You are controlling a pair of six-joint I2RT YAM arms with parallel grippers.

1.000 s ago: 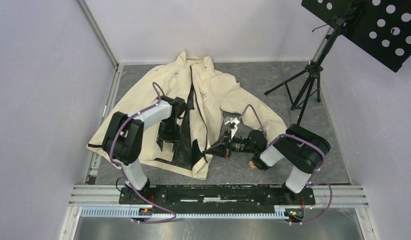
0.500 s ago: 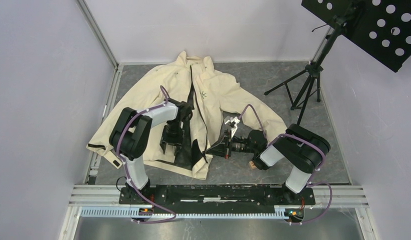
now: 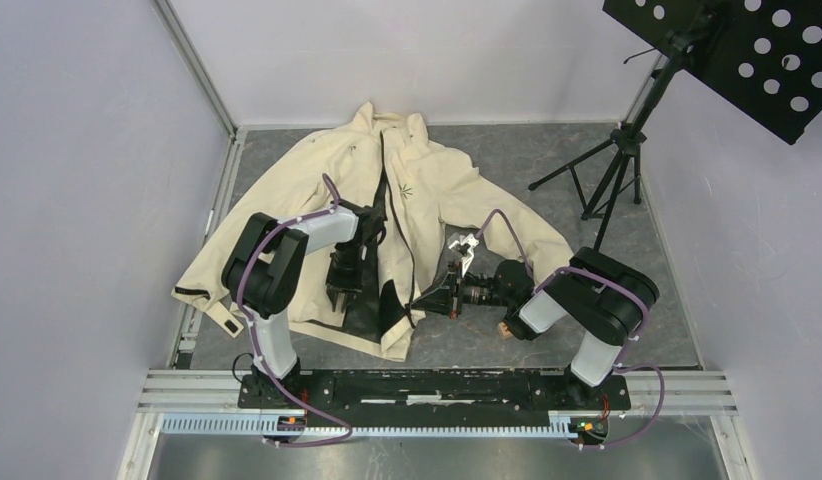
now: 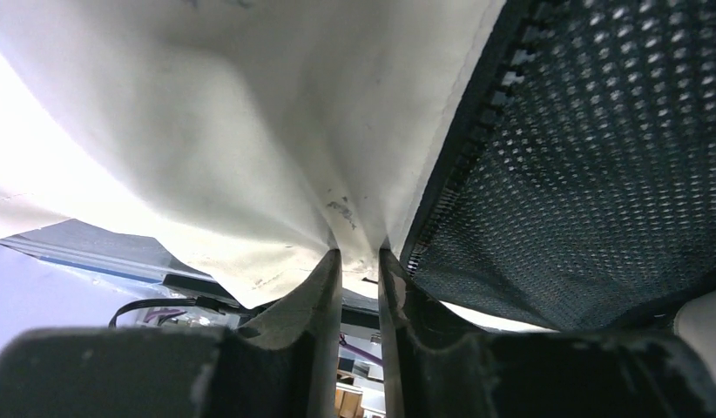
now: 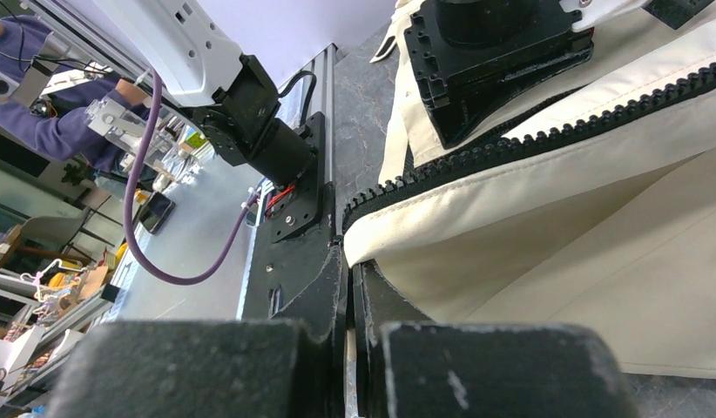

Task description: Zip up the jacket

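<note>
The cream-beige jacket (image 3: 427, 185) lies spread on the grey floor, front open, black lining (image 3: 365, 312) showing near the hem. My left gripper (image 3: 340, 297) is closing on the left front panel's hem, over cream fabric (image 4: 276, 165) next to the dark zipper teeth (image 4: 476, 131) and mesh lining (image 4: 598, 157). My right gripper (image 3: 425, 299) is shut on the bottom corner of the right front panel (image 5: 546, 226), right at the end of its zipper teeth (image 5: 511, 144). The two front edges are apart.
A black tripod stand (image 3: 612, 165) with a perforated black board (image 3: 757, 55) stands at the back right. Pale walls close in left, back and right. The black rail (image 3: 437, 385) holding the arm bases runs along the near edge.
My left arm has lowered slightly, its gripper closing on the left hem. The right gripper holds its corner almost still.
</note>
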